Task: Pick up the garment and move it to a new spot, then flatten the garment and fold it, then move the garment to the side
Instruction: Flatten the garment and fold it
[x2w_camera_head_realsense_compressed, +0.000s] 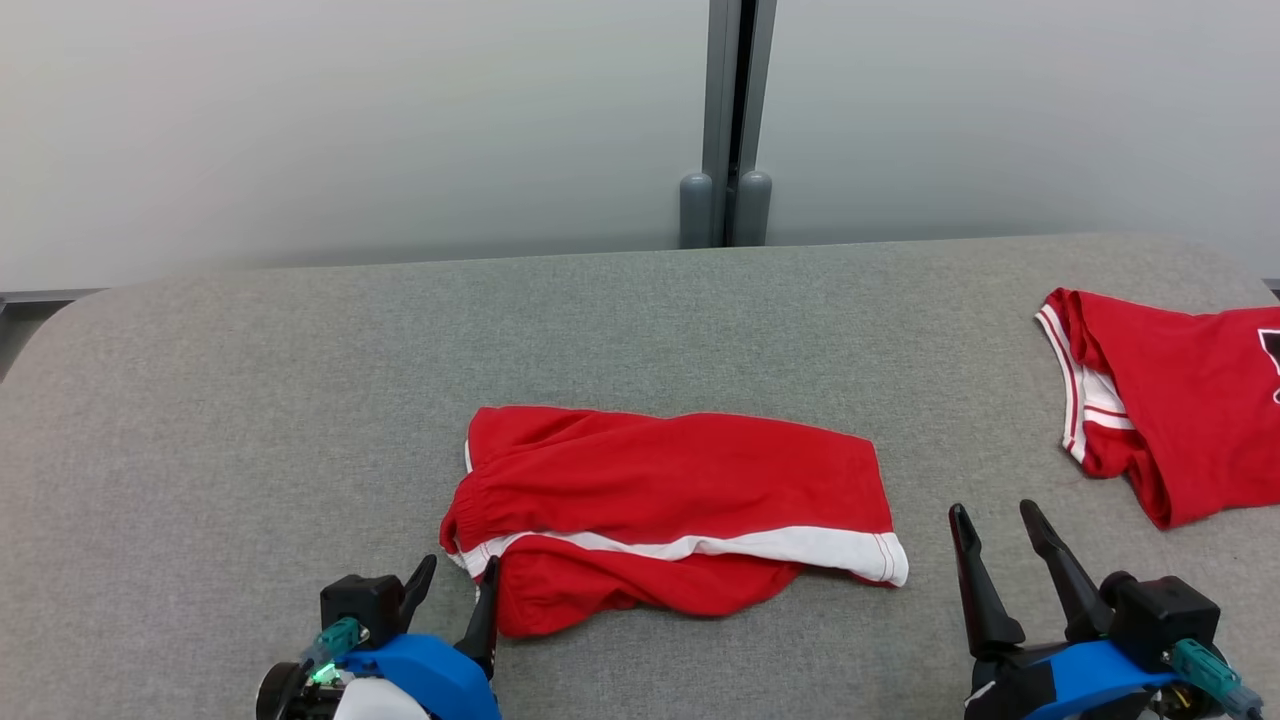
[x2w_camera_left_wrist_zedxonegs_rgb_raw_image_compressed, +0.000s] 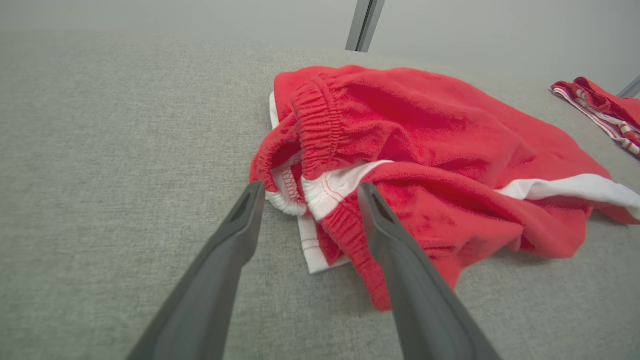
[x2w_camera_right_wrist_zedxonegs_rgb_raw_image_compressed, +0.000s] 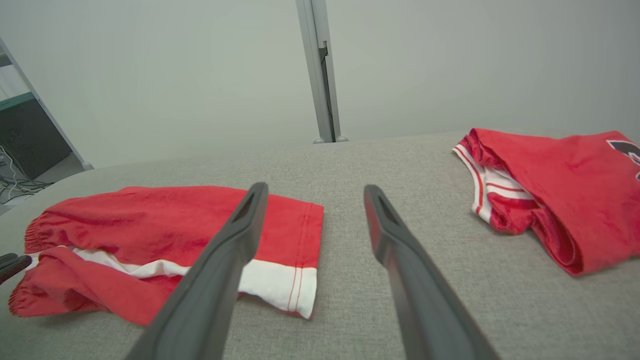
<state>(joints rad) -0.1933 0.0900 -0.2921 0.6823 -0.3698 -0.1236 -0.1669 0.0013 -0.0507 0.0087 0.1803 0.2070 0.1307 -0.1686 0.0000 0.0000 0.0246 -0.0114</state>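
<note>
Red shorts (x2w_camera_head_realsense_compressed: 670, 500) are lying rumpled; left gripper (x2w_camera_head_realsense_compressed: 461, 562) is gaping wide at their 8 o'clock (beside the waistband (x2w_camera_left_wrist_zedxonegs_rgb_raw_image_compressed: 320, 125)), right gripper (x2w_camera_head_realsense_compressed: 993, 508) gaping too at 3 o'clock.

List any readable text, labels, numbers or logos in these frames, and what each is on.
No text here can be read.
Red jersey: a dark and white graphic, cut off at the picture's edge, unreadable.
Red shorts: no print or label visible, just a white stripe.
</note>
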